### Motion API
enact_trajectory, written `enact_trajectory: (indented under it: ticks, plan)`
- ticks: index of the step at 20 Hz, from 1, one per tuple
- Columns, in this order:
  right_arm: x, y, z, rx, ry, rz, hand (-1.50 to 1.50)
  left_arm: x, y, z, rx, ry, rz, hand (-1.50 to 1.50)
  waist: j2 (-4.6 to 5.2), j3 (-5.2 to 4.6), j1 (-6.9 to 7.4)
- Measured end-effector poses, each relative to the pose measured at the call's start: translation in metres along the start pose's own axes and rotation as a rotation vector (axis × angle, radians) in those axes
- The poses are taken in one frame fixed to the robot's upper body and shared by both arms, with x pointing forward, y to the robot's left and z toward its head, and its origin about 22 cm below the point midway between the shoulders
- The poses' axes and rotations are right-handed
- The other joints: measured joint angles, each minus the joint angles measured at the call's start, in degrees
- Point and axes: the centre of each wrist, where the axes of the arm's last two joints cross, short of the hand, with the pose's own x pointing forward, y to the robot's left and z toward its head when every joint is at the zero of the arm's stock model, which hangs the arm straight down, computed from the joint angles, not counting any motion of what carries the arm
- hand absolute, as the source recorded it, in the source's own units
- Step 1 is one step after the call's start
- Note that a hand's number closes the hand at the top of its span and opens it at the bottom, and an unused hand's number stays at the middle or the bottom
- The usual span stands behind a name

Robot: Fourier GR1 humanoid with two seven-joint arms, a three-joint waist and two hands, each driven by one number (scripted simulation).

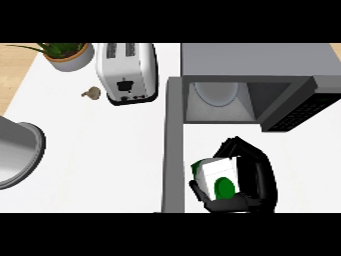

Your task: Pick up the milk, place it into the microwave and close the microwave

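**While the microwave stands open, the milk is in the right hand**

As I look down from the head view, my right hand (256,175) sits low at the right, in front of the open microwave (261,60), with its palm facing left. Its fingers (228,204) are curled round the milk (216,174), a tilted white carton with a green mark. The carton is just beside the swung-out door (174,150), over the white desk (92,150). I cannot tell whether it touches the desk.
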Motion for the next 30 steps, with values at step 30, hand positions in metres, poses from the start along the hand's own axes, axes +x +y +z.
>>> enact_trajectory:
  ticks: [30]
  plan:
    - [-0.087, -0.037, -0.150, -0.192, -0.001, 0.318, 1.50, -0.012, 0.035, -0.010, -0.020, 0.032, -0.007, -1.50, 0.65, 0.09, 1.59]
